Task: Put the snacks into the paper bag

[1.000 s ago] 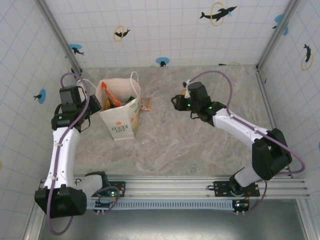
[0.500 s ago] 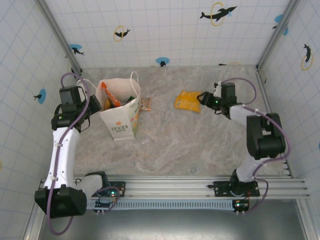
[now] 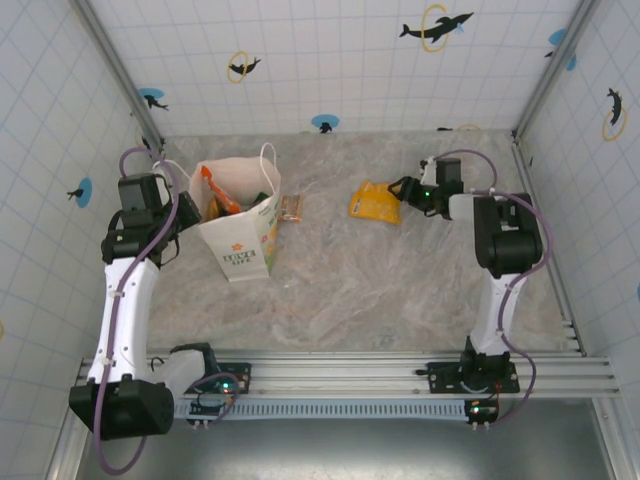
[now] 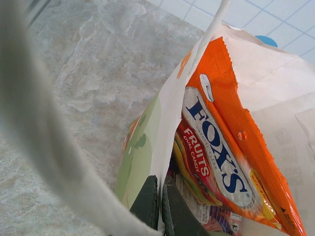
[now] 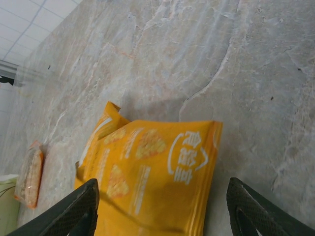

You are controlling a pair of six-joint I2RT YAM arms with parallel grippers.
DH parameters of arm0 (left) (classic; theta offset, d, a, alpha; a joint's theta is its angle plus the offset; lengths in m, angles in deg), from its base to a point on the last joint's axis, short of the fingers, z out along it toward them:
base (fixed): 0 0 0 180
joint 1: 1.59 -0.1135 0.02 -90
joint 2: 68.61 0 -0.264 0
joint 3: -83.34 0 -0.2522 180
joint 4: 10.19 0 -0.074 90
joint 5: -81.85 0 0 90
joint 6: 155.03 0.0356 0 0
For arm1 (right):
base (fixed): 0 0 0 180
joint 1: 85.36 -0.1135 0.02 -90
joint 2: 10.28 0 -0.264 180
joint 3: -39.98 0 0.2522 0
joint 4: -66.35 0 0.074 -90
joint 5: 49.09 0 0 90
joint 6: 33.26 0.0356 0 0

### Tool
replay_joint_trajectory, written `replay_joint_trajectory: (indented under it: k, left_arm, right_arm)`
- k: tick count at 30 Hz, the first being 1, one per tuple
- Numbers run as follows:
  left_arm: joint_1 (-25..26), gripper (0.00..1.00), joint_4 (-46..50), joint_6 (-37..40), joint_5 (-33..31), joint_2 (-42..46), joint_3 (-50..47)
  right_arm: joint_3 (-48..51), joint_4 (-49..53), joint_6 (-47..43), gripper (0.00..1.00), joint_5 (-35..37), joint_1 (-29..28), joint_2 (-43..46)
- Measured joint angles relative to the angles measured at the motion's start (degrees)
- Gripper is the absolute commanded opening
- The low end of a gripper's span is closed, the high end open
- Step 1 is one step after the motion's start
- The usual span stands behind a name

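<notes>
The white paper bag point(image 3: 243, 238) stands at the left of the table, and several snacks are inside it. Tallest among them is an orange FOX'S packet point(image 4: 221, 147). My left gripper point(image 3: 192, 208) is shut on the bag's left wall point(image 4: 162, 123), one jaw inside and one outside. A yellow-orange packet point(image 3: 377, 203) lies flat at centre right. My right gripper point(image 3: 404, 190) is open just right of it, low over the table. Its wide-spread fingers point(image 5: 74, 211) flank the packet point(image 5: 152, 182) without touching. A small orange packet point(image 3: 291, 208) lies beside the bag's right side.
The marble tabletop is walled by tiled panels on three sides. In the right wrist view the small orange packet point(image 5: 29, 177) lies far left, with the bag's corner point(image 5: 5, 194) beyond it. Bare table stretches between the bag and the yellow packet.
My right gripper has pulled back to the right from the table's middle, uncovering the yellow-orange packet, and its arm has folded upright. The left arm and the bag have not moved.
</notes>
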Motion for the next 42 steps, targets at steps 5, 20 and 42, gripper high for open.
replay_joint_trajectory:
  k: [5,20,42]
  left_arm:
    - [0.00,0.08,0.26,-0.17,-0.66,0.00,0.00]
    - [0.00,0.08,0.20,-0.22,-0.81,-0.07,0.02]
    - [0.00,0.08,0.20,-0.20,-0.79,-0.11,0.02]
  right_arm:
    - [-2.60,-0.76,-0.48,0.68,-1.68,0.00,-2.16]
    - [-0.42,-5.51,-0.31,0.58,-10.16,-0.04,-4.04]
    - [8.09,-10.12,2.40,0.01,-7.82,-3.15,4.83]
